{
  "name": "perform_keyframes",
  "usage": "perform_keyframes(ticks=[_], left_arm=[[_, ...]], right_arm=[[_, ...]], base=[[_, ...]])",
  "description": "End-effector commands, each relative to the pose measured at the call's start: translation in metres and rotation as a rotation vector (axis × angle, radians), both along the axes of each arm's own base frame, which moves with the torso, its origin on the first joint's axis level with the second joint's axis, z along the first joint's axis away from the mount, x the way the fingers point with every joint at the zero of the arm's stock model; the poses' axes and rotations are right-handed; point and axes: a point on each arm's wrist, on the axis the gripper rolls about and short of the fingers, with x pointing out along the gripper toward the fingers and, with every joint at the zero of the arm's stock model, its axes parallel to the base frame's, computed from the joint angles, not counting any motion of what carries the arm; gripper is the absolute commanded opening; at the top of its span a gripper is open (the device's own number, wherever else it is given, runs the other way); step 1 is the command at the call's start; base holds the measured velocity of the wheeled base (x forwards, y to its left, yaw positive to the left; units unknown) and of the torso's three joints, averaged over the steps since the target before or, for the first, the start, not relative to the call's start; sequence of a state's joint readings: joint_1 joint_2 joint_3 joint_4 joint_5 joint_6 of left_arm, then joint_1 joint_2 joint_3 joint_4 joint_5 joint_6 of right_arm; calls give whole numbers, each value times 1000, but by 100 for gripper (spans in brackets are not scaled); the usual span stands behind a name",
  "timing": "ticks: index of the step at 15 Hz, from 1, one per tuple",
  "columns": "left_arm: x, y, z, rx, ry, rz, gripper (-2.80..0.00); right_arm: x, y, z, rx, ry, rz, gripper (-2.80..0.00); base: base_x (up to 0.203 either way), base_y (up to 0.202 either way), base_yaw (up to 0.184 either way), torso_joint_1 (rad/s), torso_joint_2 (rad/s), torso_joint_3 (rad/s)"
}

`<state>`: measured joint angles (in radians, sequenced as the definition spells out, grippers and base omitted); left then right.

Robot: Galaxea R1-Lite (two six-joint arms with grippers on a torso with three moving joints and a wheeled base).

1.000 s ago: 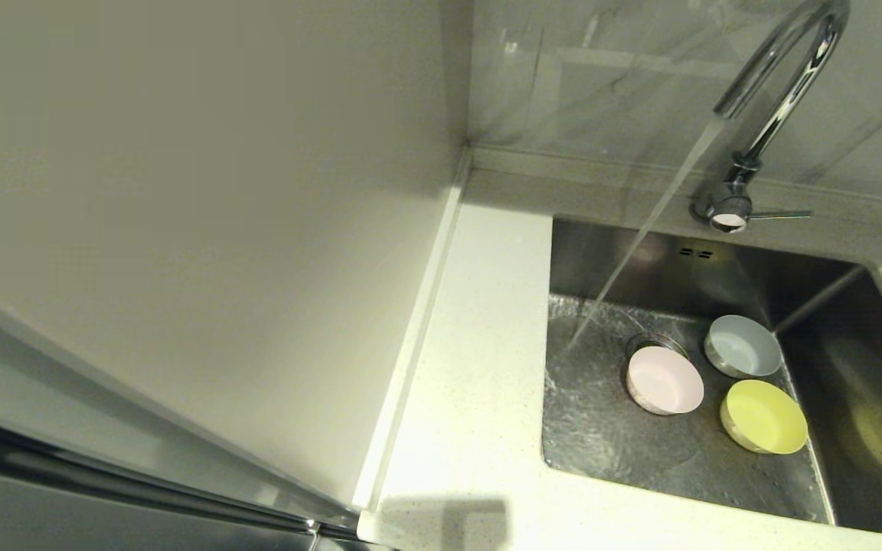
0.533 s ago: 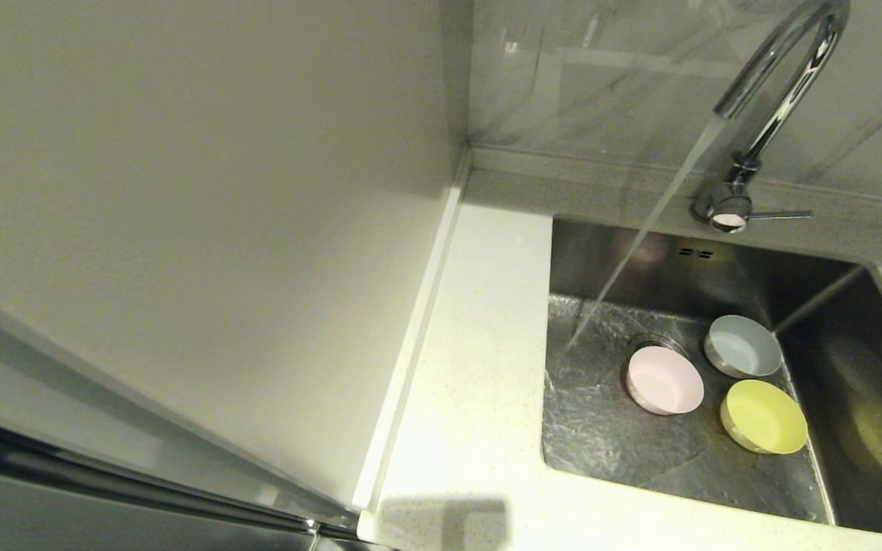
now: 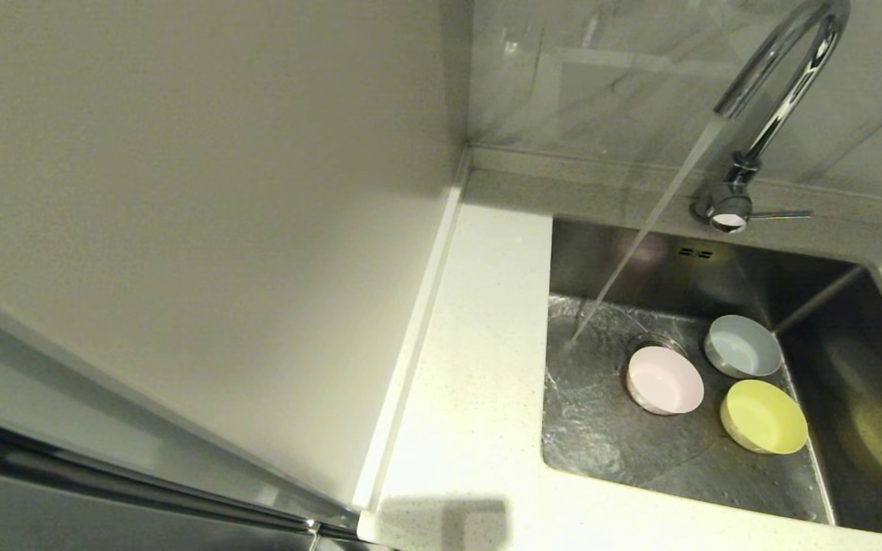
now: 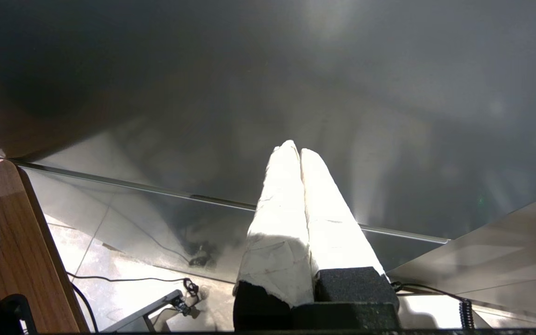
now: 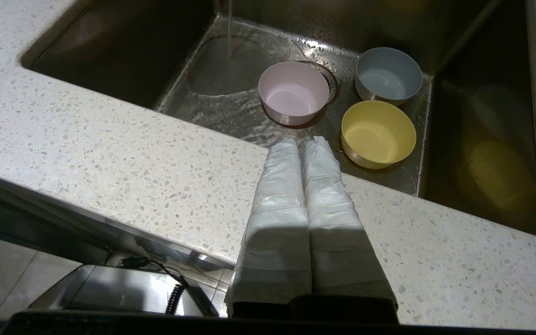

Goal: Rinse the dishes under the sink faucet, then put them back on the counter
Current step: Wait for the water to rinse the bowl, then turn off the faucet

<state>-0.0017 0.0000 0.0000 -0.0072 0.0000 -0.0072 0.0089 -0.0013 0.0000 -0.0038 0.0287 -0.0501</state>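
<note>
Three small bowls sit upright on the sink (image 3: 609, 451) floor: a pale pink bowl (image 3: 664, 379) over the drain, a pale blue-grey bowl (image 3: 743, 346) behind it, a yellow-green bowl (image 3: 764, 416) nearest. The chrome faucet (image 3: 782, 84) runs; its stream lands on the basin floor left of the pink bowl, touching no bowl. My right gripper (image 5: 301, 142) is shut and empty, held over the counter's (image 5: 110, 153) front edge, short of the pink bowl (image 5: 293, 93), blue-grey bowl (image 5: 389, 75) and yellow-green bowl (image 5: 378, 133). My left gripper (image 4: 294, 149) is shut, parked low by a cabinet front.
A tall pale cabinet panel (image 3: 181, 214) walls off the left side of the counter (image 3: 472, 367). A marbled backsplash (image 3: 625, 84) stands behind the faucet. The faucet's side lever (image 3: 782, 215) points right. The dark side wall of the sink (image 3: 862, 398) rises to the right of the bowls.
Only the running water ripples differently on the sink floor; bowls and faucet stay put, and neither arm shows in the head view.
</note>
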Motion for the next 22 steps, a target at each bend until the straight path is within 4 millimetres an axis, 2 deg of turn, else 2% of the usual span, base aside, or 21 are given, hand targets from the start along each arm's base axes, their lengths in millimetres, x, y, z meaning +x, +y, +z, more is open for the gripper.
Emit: perform_keyframes(ticks=[1, 6, 9, 11, 13, 16, 18, 22], left_arm=[[0, 0, -1, -1, 3, 0, -280], [0, 0, -1, -1, 3, 0, -280], [0, 0, -1, -1, 3, 0, -280], [0, 0, -1, -1, 3, 0, -280], [0, 0, -1, -1, 3, 0, -280], [0, 0, -1, -1, 3, 0, -280], [0, 0, -1, -1, 3, 0, -280], [0, 0, -1, -1, 3, 0, -280]], right_arm=[[0, 0, 0, -2, 0, 1, -280], [-1, 0, 5, -9, -26, 0, -280], [-15, 0, 47, -12, -161, 13, -280], [-15, 0, 77, -11, -155, 17, -280], [-2, 0, 112, 1, -104, 6, -280], [38, -1, 161, 12, -5, -56, -280], [65, -2, 186, -69, 31, -117, -280], [85, -6, 198, -507, 110, -260, -280]], base=[[0, 0, 0, 0, 0, 0], [0, 0, 0, 0, 0, 0], [0, 0, 0, 0, 0, 0], [0, 0, 0, 0, 0, 0], [0, 0, 0, 0, 0, 0], [0, 0, 0, 0, 0, 0], [0, 0, 0, 0, 0, 0], [0, 0, 0, 0, 0, 0]])
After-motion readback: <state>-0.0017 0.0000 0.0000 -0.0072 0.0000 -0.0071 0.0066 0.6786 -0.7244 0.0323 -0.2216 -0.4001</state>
